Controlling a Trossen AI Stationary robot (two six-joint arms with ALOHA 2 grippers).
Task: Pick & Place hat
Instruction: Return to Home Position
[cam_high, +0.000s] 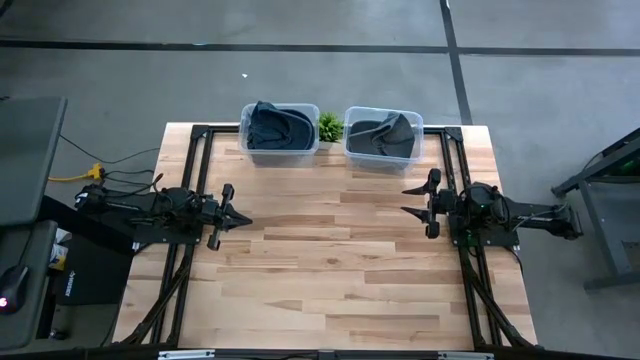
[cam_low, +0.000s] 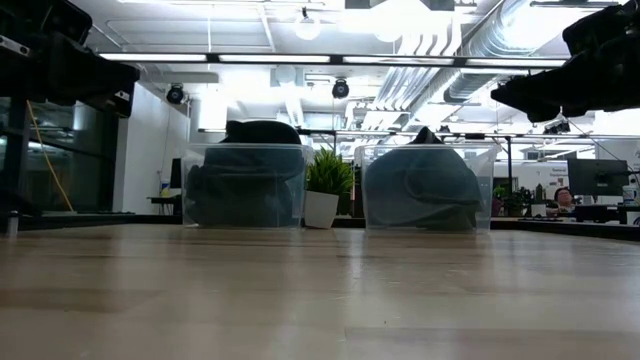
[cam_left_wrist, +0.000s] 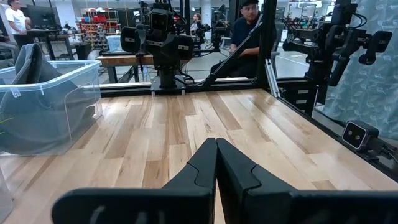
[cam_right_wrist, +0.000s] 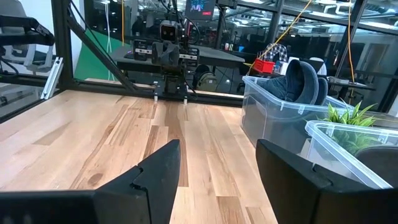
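Two clear plastic bins stand at the table's far edge. The left bin (cam_high: 279, 135) holds a dark navy hat (cam_high: 276, 125); the right bin (cam_high: 382, 138) holds a grey hat (cam_high: 385, 132). Both bins show in the low view, left bin (cam_low: 245, 185) and right bin (cam_low: 428, 188), each hat filling its bin. My left gripper (cam_high: 243, 221) hovers at the table's left side, shut, holding nothing (cam_left_wrist: 216, 163). My right gripper (cam_high: 406, 199) hovers at the right side, open and empty (cam_right_wrist: 217, 168). Neither gripper is near a bin.
A small potted green plant (cam_high: 330, 127) stands between the two bins. Black frame rails (cam_high: 196, 160) run along the table's left and right sides. The wooden table top (cam_high: 330, 260) lies bare between the arms. A person (cam_left_wrist: 244, 31) sits beyond the table in the left wrist view.
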